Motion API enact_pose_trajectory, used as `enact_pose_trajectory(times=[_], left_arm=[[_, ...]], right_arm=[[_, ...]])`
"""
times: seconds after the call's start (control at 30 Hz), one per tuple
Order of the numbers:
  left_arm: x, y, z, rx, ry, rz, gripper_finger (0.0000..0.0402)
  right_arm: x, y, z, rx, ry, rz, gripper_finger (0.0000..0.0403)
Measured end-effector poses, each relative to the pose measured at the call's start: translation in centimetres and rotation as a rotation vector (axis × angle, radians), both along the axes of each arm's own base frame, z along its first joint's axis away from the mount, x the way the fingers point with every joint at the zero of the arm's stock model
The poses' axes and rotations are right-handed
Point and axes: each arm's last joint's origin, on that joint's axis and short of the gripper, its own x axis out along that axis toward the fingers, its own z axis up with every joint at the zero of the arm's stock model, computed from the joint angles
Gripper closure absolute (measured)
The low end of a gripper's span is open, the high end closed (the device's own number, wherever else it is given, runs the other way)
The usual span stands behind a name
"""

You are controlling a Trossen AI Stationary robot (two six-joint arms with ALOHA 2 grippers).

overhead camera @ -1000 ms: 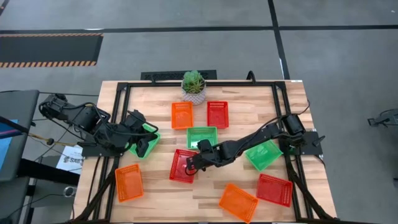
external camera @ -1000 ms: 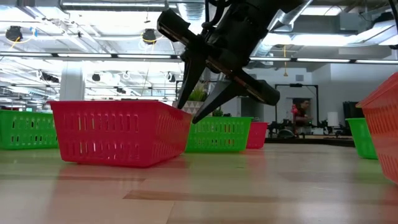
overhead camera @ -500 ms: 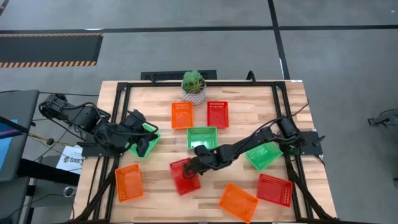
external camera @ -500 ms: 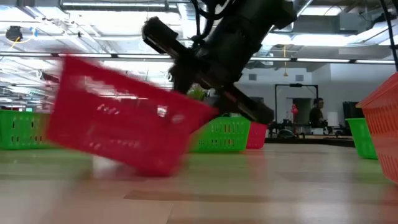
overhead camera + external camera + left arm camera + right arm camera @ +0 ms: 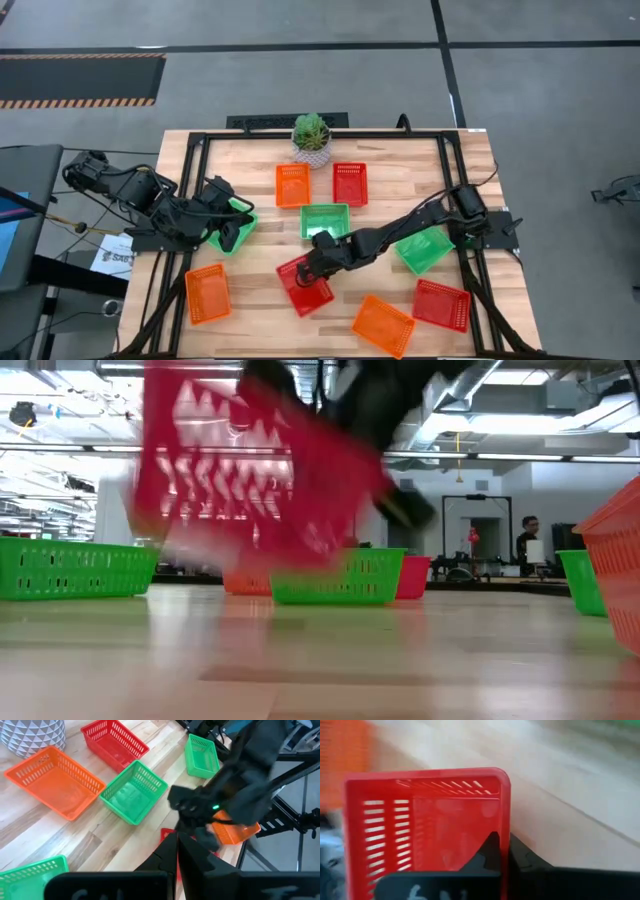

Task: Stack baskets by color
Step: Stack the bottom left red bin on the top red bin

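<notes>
The right pincer [image 5: 318, 262] is now clamped on the wall of a red basket [image 5: 305, 285], its two fingers [image 5: 492, 851] closed over the rim, one inside and one outside. A second ago those fingers stood apart above the basket as it sat flat on the worktop [image 5: 400, 190]; since then they have closed, tipped it, and lifted it. In the low view the red basket [image 5: 250, 460] hangs tilted and clear of the wood, well above the green baskets behind it. Seen from above, it sits near the worktop's middle, turned askew from where it lay.

So the pick-up appears done, and the likely next step is to carry it to another red basket: one [image 5: 350, 184] lies at the far side beside an orange basket [image 5: 292, 185], another [image 5: 441, 304] near the right front corner. No stack shows yet, so the task seems to be at an early stage.

The left pincer [image 5: 232, 236] waits shut over a green basket [image 5: 240, 215] at the worktop's left edge.
</notes>
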Motion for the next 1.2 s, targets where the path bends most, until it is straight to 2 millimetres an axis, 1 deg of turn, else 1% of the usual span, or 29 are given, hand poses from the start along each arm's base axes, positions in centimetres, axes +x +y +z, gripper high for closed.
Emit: enact_pose_trajectory(times=[0.1,0.17,0.23,0.3,0.37,0.43,0.5,0.57,0.67,0.77,0.87,1.03,1.13,1.2], left_arm=[[0.0,0.0,0.0,-0.002,0.0,-0.001,0.0401],[0.0,0.0,0.0,-0.002,0.0,-0.001,0.0401],[0.0,0.0,0.0,0.0,-0.004,0.002,0.0401],[0.0,0.0,0.0,0.007,-0.009,0.012,0.0401],[0.1,0.1,0.1,0.013,-0.016,0.022,0.0401],[0.1,0.1,0.1,0.018,-0.023,0.039,0.0401],[0.1,0.1,0.1,0.027,-0.028,0.052,0.0401],[0.1,0.2,0.1,0.035,-0.032,0.06,0.0401],[0.0,0.2,0.1,0.038,-0.039,0.081,0.0401],[0.0,0.3,0.1,0.03,-0.045,0.103,0.0401],[0.0,0.3,0.1,0.017,-0.047,0.114,0.0401],[0.0,0.3,0.1,0.015,-0.055,0.136,0.0401],[0.0,0.3,0.2,0.011,-0.06,0.146,0.0401],[0.0,0.3,0.2,0.01,-0.06,0.147,0.0401]], right_arm=[[-1.1,-0.8,4.7,-0.031,-0.079,0.035,0.0393],[-2.4,-1.8,7.4,-0.093,-0.105,0.034,0.0396],[-4.3,-3.4,10.1,-0.182,-0.105,-0.02,0.0396],[-6.6,-5.6,12.5,-0.265,-0.081,-0.129,0.0395],[-9.0,-7.8,13.9,-0.35,-0.013,-0.252,0.0396],[-11.1,-10.0,14.6,-0.407,0.058,-0.362,0.0398],[-12.8,-12.3,14.6,-0.422,0.128,-0.428,0.0398],[-14.0,-14.4,14.3,-0.409,0.17,-0.455,0.0397],[-14.7,-17.3,12.8,-0.365,0.173,-0.469,0.0398],[-14.5,-19.6,11.1,-0.314,0.155,-0.49,0.0398],[-13.8,-20.8,9.7,-0.283,0.144,-0.507,0.0397],[-12.5,-21.8,7.6,-0.283,0.201,-0.491,0.0395],[-12.2,-22.6,6.5,-0.288,0.253,-0.482,0.0396],[-12.2,-23.2,6.1,-0.285,0.267,-0.474,0.0394]])
